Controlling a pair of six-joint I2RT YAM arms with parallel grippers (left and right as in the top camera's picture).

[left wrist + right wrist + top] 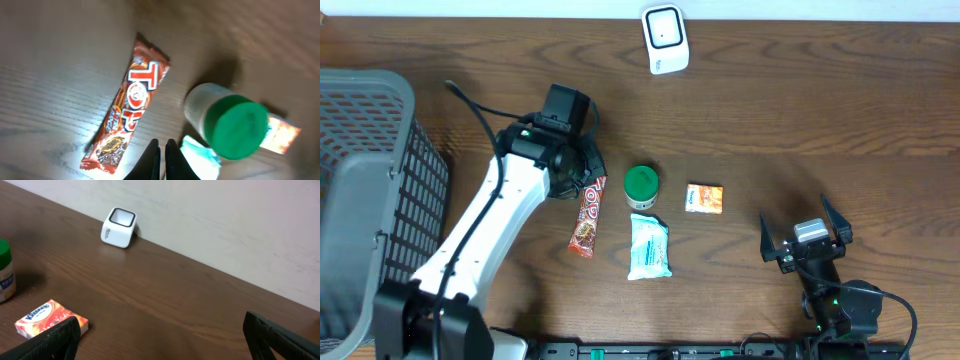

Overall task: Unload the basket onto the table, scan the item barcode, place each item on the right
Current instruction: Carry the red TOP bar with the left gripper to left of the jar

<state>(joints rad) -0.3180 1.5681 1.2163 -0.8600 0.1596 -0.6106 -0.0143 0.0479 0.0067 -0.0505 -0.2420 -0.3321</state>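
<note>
My left pincer (161, 158) clenched, hovering beside Top snack bar (125, 116); my right pincer (166, 343) released wide, near right.

"TOP" on the red snack bar wrapper (125, 112); "Kleenex" on the orange tissue pack (47, 317)

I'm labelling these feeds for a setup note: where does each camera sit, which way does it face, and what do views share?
Overhead: above the table, looking down on the basket, left arm and right arm.
Left wrist: on the left arm, looking down past the shut left tool at the candy bar and green-lidded jar.
Right wrist: on the right arm, facing across the table to the white scanner by the wall, open right tool at the bottom.
Shared: both wrist views catch the jar and orange box.
</note>
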